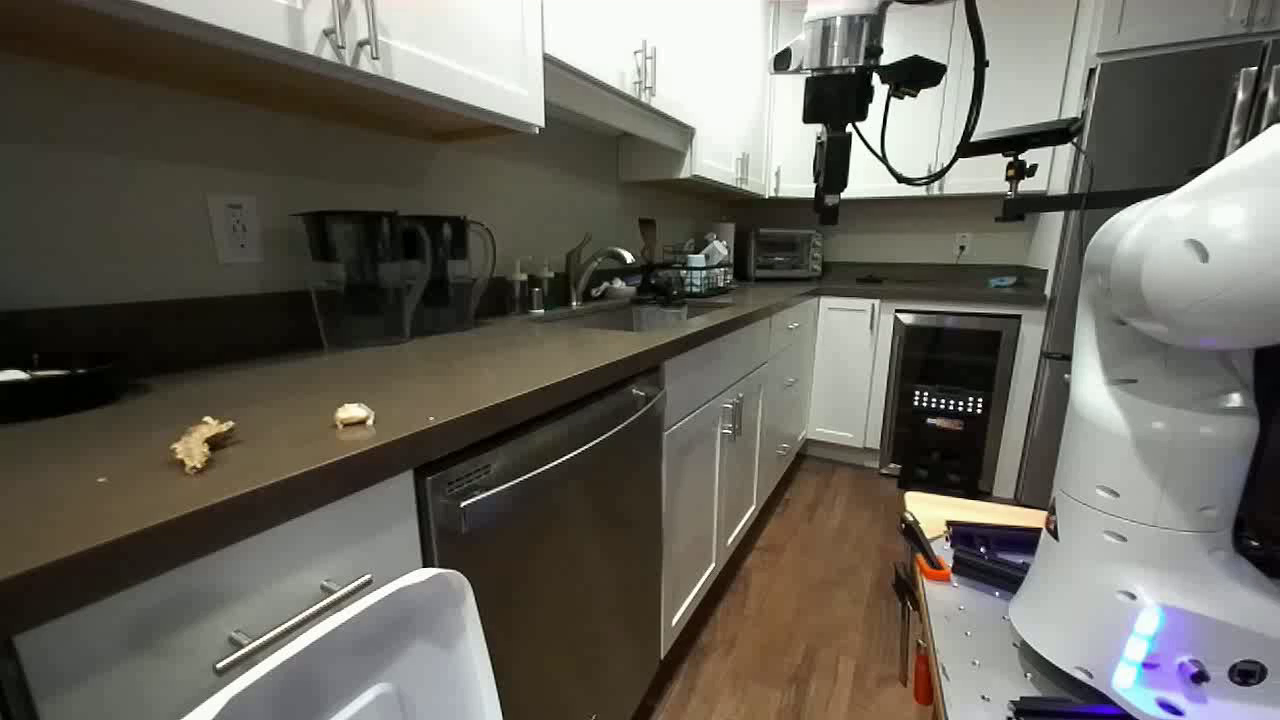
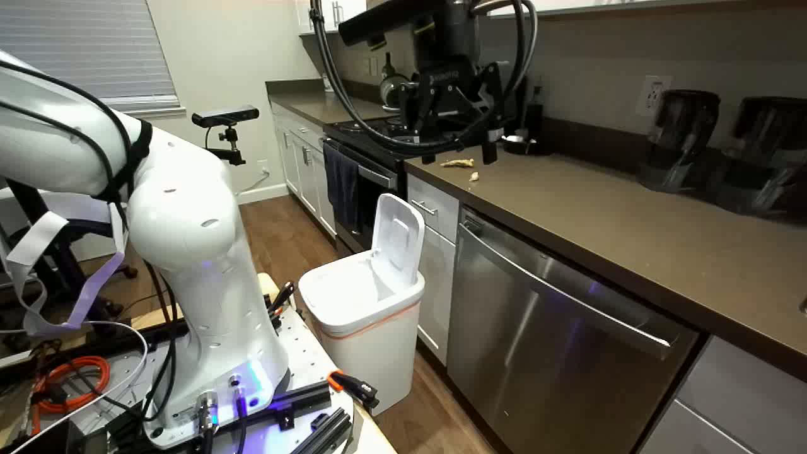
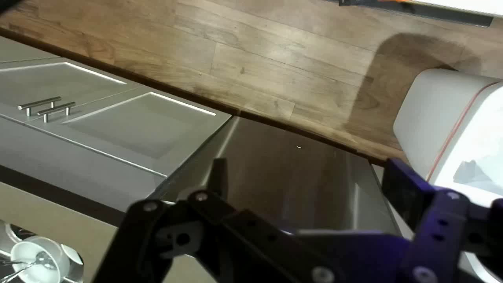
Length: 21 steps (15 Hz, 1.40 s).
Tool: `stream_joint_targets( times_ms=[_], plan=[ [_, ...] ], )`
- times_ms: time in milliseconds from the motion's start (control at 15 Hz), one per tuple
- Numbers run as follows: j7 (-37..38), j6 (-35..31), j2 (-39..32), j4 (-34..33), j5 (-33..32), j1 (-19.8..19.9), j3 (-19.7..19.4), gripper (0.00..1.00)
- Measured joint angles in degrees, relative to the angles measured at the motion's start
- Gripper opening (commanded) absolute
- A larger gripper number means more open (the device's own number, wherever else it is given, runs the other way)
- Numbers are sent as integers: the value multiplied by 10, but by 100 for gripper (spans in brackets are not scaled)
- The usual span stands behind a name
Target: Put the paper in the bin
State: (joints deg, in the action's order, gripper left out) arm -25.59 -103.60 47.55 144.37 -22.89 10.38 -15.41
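A white bin (image 2: 372, 347) with its lid (image 2: 398, 236) tilted up and an orange band stands on the floor by the counter. The lid also shows in an exterior view (image 1: 400, 650), and the bin at the right of the wrist view (image 3: 436, 110). A tan knobbly piece (image 1: 202, 443) (image 2: 458, 163) and a smaller pale piece (image 1: 354, 414) (image 2: 474, 176) lie apart on the counter; I cannot tell whether either is paper. My gripper (image 1: 828, 212) (image 2: 459, 154) is open and empty, high above the floor and away from both pieces. Its fingers stand wide apart in the wrist view (image 3: 308, 177).
The dark counter (image 1: 480, 365) runs above a steel dishwasher (image 1: 560, 560). Two water pitchers (image 1: 365, 280) stand along the wall, with a faucet (image 1: 600, 265) beyond. A black dish (image 1: 60, 385) is at the counter's left. White cabinets (image 1: 430, 50) hang above.
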Motion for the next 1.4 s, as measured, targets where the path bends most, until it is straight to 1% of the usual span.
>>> stream_joint_targets(
  times_ms=[1000, 1200, 1400],
  plan=[
    [0, 0, 0, 1, 1, -3, -2, 100],
    [0, -3, -1, 21, 14, -24, -11, 100],
    [13, -32, -14, 53, 68, -58, -13, 100]
  ],
)
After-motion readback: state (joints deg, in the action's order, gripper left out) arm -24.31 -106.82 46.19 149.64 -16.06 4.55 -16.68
